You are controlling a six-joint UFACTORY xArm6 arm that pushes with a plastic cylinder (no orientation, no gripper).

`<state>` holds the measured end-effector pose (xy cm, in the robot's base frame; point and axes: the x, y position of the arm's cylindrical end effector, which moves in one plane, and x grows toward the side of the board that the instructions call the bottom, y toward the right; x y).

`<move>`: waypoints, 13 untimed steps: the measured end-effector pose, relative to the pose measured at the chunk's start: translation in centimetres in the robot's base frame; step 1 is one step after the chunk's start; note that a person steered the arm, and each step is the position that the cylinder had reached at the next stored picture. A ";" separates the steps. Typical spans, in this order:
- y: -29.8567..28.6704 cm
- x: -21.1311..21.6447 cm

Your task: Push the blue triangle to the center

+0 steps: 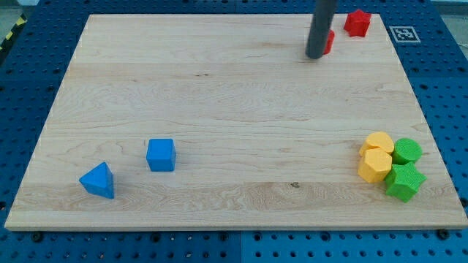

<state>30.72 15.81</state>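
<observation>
The blue triangle lies near the board's bottom left corner. A blue cube sits just to its right and slightly higher. My tip is far away at the view's top, right of centre, touching or just in front of a small red block that the rod mostly hides. The rod comes down from the top edge of the view.
A red star-like block sits at the top right. Two yellow blocks and two green blocks cluster at the bottom right. The wooden board rests on a blue pegboard table.
</observation>
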 end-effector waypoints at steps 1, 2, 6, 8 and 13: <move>2.6 -1.7; 4.3 -3.3; -2.4 5.2; -19.8 12.5; -42.2 29.3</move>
<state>60.04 -26.43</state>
